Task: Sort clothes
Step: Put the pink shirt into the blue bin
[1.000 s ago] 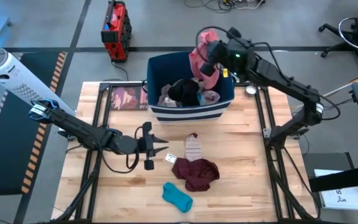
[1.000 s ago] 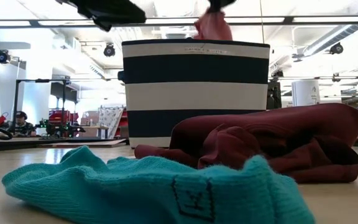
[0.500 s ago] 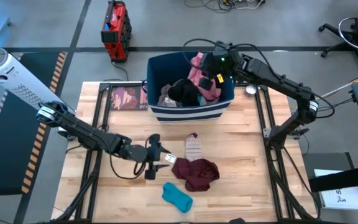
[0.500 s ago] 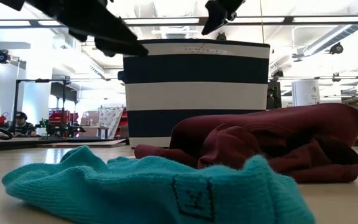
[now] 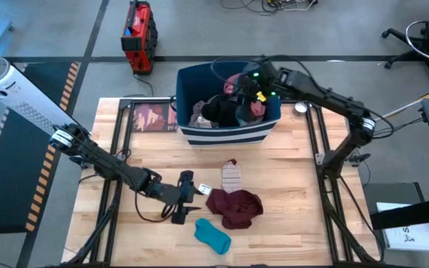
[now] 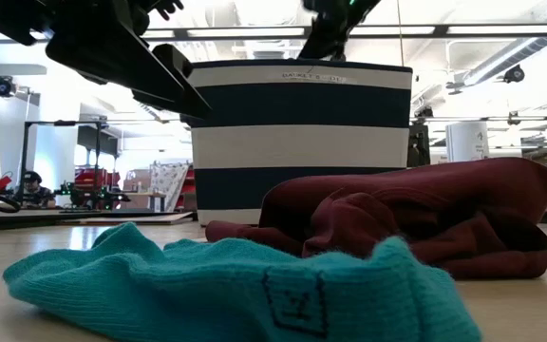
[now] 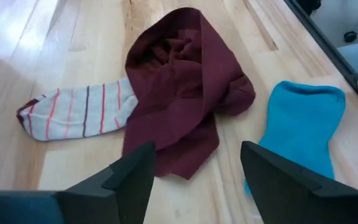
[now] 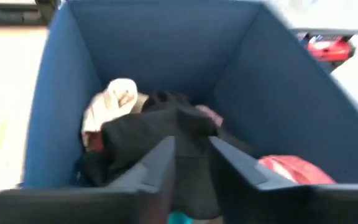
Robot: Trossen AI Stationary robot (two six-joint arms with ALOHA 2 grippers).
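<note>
Two arms at work over a wooden table (image 5: 289,223) strewn with clothes.

Largest, at the table's far edge: dark blue bin (image 5: 199,82) with white stripes, holding a black garment (image 5: 218,110), a beige piece (image 8: 114,99) and pink fabric (image 5: 253,108). Above its right side, right gripper (image 5: 246,93), fingers (image 8: 157,165) a narrow gap apart, nothing between them, black garment just beyond the tips. Next, maroon garment (image 5: 234,207) crumpled near the table's middle, directly ahead of the left gripper (image 5: 199,201); fingers (image 7: 126,174) spread wide, empty, tips just short of the maroon edge. Smaller: teal piece (image 5: 212,235) nearer the front edge, beside the maroon one. Smallest: striped grey sock (image 5: 232,176), one end tucked under the maroon cloth.
</note>
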